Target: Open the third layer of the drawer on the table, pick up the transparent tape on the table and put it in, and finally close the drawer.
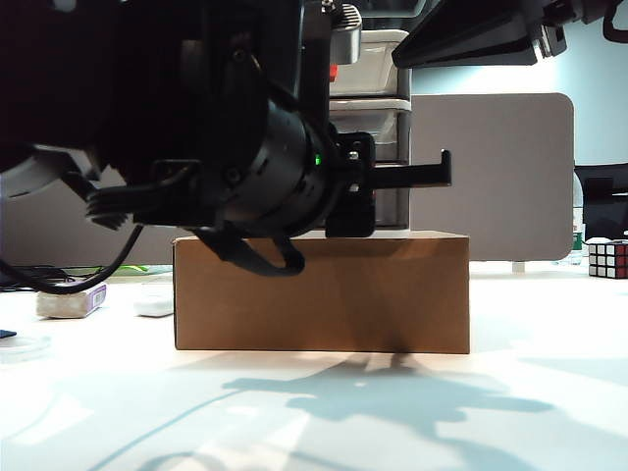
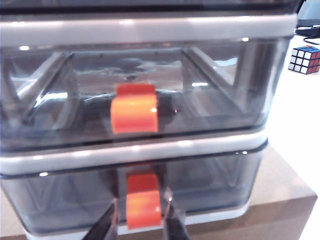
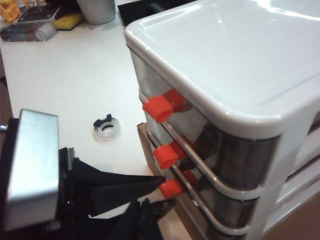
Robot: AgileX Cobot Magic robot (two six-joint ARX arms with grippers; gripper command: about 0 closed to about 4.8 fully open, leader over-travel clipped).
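The drawer [image 1: 378, 118] stands on a brown cardboard box, a white frame with smoky trays and red-orange handles. My left gripper [image 2: 143, 221] is level with the third layer [image 2: 210, 185], the lowest and darkest tray. It is closed on that tray's handle [image 2: 143, 205], its fingers gripping it on either side. The right wrist view shows the same left gripper [image 3: 167, 194] at the lowest handle [image 3: 173, 188]. The transparent tape [image 3: 107, 129] lies flat on the white table [image 3: 65, 85], apart from the drawer. My right gripper [image 3: 141, 205] hangs above the unit's corner, dark fingers together.
The cardboard box [image 1: 324, 294] raises the drawer off the table. A Rubik's cube [image 1: 606, 258] sits at the right. A whitish block with a purple label [image 1: 71, 299] and a small white oval thing [image 1: 152, 300] lie at the left. A grey panel [image 1: 500, 177] stands behind.
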